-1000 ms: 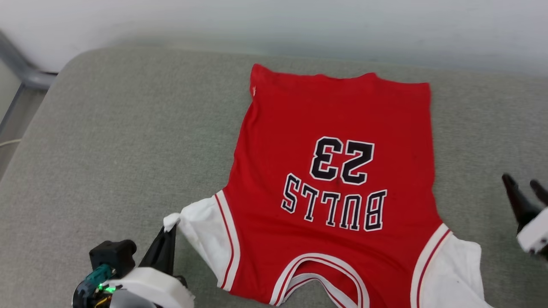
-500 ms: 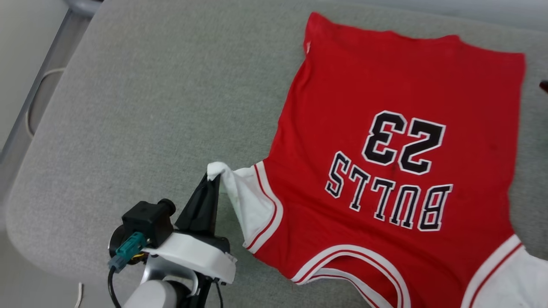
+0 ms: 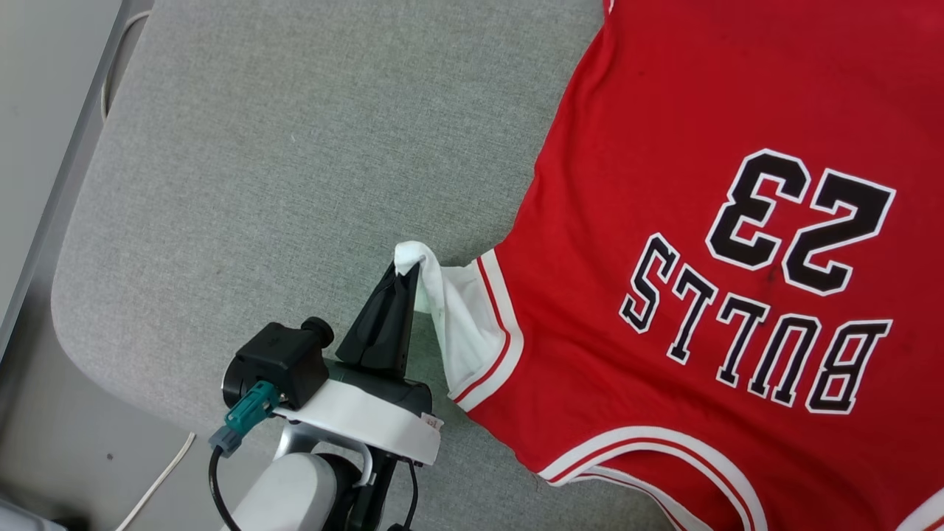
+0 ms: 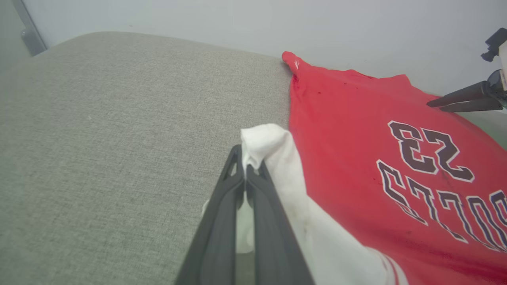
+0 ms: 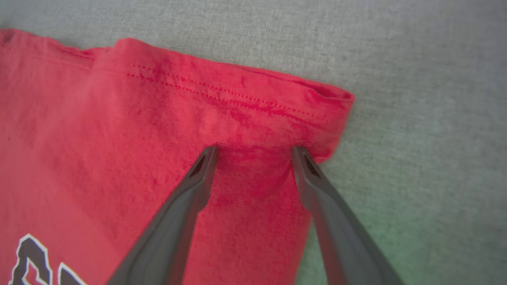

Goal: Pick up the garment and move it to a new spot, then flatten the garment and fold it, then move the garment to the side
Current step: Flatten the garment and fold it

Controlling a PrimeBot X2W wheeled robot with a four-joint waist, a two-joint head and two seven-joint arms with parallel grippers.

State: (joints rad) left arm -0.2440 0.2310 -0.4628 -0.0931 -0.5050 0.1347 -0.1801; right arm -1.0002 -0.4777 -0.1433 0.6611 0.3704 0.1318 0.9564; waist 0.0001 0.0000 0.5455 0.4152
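The red jersey [image 3: 664, 243] lies flat on a gray cushion [image 3: 258, 147], front side up. In the head view its black-and-white lettering [image 3: 759, 324] reads upside down. It says "BULLS" with a 23 above it, so the neck hole is near the robot and the hem is at the far end. The jersey lies on the right part of the cushion.

The left gripper [image 3: 404, 271] is pinched tight on the tip of the white sleeve [image 3: 464, 324] on the robot's left side. Its 2 dark fingers are pressed together, and a little bump of white cloth pokes out over their tips. The sleeve is lifted up off the cushion and out to the side, away from the red body. Red and white stripes run where the sleeve meets the red part.

The right gripper [image 5: 253, 152] has its 2 fingers spread wide. Their tips are down on the red cloth at the far right corner of the jersey, just beside the stitched hem [image 5: 237, 95]. The cloth puckers a bit between them — but nothing is pinched.

In the left wrist view a small white logo [image 4: 296, 64] sits at the far left corner of the hem, with a pale wall [image 4: 178, 19] behind it. A white cable [image 3: 158, 479] lies on the floor [image 3: 44, 442] beside the cushion.
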